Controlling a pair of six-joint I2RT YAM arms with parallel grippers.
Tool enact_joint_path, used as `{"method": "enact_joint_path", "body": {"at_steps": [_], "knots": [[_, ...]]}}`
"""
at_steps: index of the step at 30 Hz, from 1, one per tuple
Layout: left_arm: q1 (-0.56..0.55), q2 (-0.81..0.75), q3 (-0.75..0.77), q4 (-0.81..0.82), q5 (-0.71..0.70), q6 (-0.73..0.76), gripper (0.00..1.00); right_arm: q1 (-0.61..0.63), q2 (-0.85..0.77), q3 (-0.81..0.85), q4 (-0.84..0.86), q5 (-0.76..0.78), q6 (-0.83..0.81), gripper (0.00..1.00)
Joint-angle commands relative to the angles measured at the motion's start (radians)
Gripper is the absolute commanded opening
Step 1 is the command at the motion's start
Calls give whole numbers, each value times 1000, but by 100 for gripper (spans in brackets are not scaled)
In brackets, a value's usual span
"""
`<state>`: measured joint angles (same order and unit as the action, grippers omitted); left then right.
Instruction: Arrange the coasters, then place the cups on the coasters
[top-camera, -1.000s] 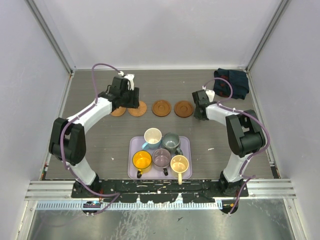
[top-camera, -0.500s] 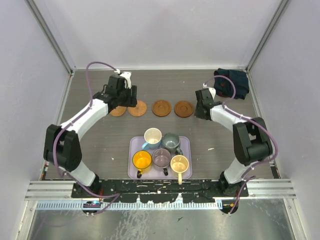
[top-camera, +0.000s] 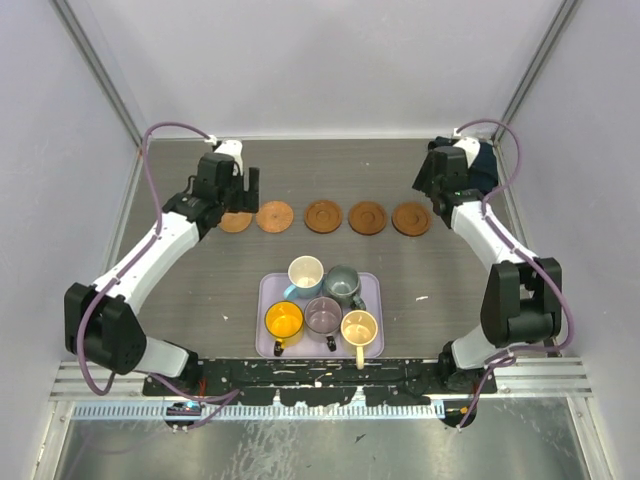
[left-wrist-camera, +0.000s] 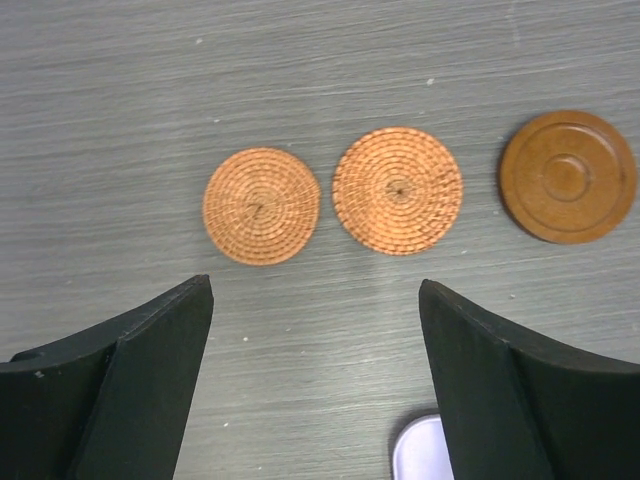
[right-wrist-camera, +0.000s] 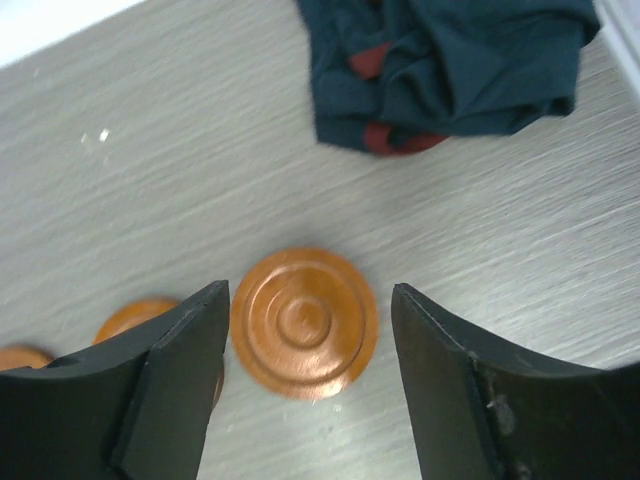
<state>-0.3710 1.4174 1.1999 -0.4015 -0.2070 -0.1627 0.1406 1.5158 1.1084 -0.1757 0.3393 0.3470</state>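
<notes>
Several round reddish-brown coasters lie in a row across the table, from the left one (top-camera: 236, 222) to the right one (top-camera: 411, 218). Two are woven (left-wrist-camera: 261, 206) (left-wrist-camera: 397, 190); the others are ringed (left-wrist-camera: 567, 176). My left gripper (top-camera: 245, 184) (left-wrist-camera: 315, 285) hangs open and empty just behind the row's left end. My right gripper (top-camera: 428, 181) (right-wrist-camera: 310, 290) is open above and behind the rightmost coaster (right-wrist-camera: 305, 322), apart from it. Several cups stand on the lilac tray (top-camera: 371, 283): white (top-camera: 305, 272), grey-green (top-camera: 342, 285), orange (top-camera: 284, 320), purplish (top-camera: 323, 315) and cream (top-camera: 359, 327).
A dark folded cloth (top-camera: 478, 166) (right-wrist-camera: 450, 65) lies in the far right corner beside my right wrist. White walls with metal posts enclose the table. A corner of the tray (left-wrist-camera: 420, 452) shows near my left gripper's right finger.
My right gripper opened, leaving a coaster at the row's right end, and drew back towards the far right corner. My left gripper opened wider and pulled back to the left.
</notes>
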Motion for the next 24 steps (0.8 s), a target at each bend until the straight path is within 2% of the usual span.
{"method": "enact_joint_path", "body": {"at_steps": [1,5,10,16,21,24], "knots": [[13,-57,-17,-15,-129,30,86,-54,45,55,162,22,12,72],[17,-93,-76,39,-163,33,87,-70,90,58,203,7,12,72],[18,-89,-133,55,-102,0,87,-70,135,53,137,27,28,68],[18,-131,-199,42,-65,-27,86,-71,46,-25,193,96,23,67],[18,-196,-260,54,-58,-51,87,-70,-46,-109,320,69,41,68],[18,-207,-282,52,-55,-63,87,-70,-8,-32,240,43,62,66]]}}
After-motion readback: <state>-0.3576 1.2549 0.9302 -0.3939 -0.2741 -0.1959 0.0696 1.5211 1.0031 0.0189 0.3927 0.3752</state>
